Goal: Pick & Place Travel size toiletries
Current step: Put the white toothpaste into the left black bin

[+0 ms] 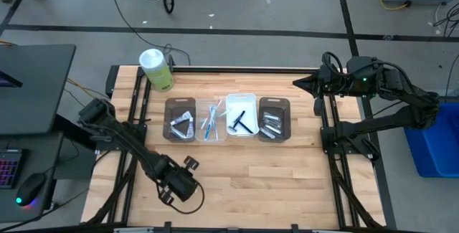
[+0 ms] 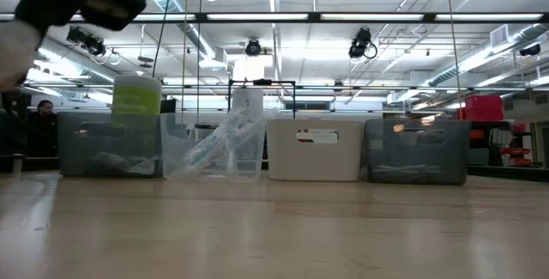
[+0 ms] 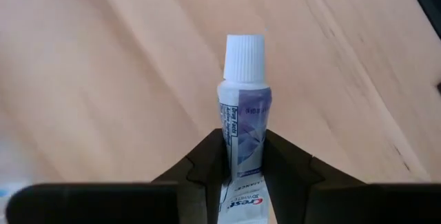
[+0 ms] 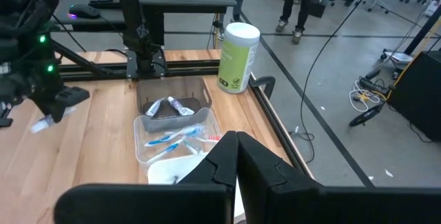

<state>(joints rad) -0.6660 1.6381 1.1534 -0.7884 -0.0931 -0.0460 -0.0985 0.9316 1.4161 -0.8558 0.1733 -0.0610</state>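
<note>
a mini toothpaste tube (image 3: 242, 107), white cap pointing away from the wrist, sits clamped between the left gripper's (image 1: 174, 188) two dark fingers (image 3: 207, 158), held above the bare wooden table (image 1: 272, 176). in the high view this gripper hangs at about seven o'clock of the table, near its front edge and well apart from the row of trays. that row runs across the table's middle: a dark tray (image 1: 180, 118) with more small tubes at the nine o'clock end, then a clear tray (image 1: 212, 120) holding blue-white toothbrushes, a white tray (image 1: 242, 114) with two black razors, and another dark tray (image 1: 274, 119) with silvery tubes at the three o'clock end. a green-white canister (image 1: 156, 69) stands at eleven o'clock, near the back corner. the right gripper (image 1: 301, 83) waits at two o'clock by the table's back edge, its fingers (image 4: 238, 156) pressed together on nothing.
</note>
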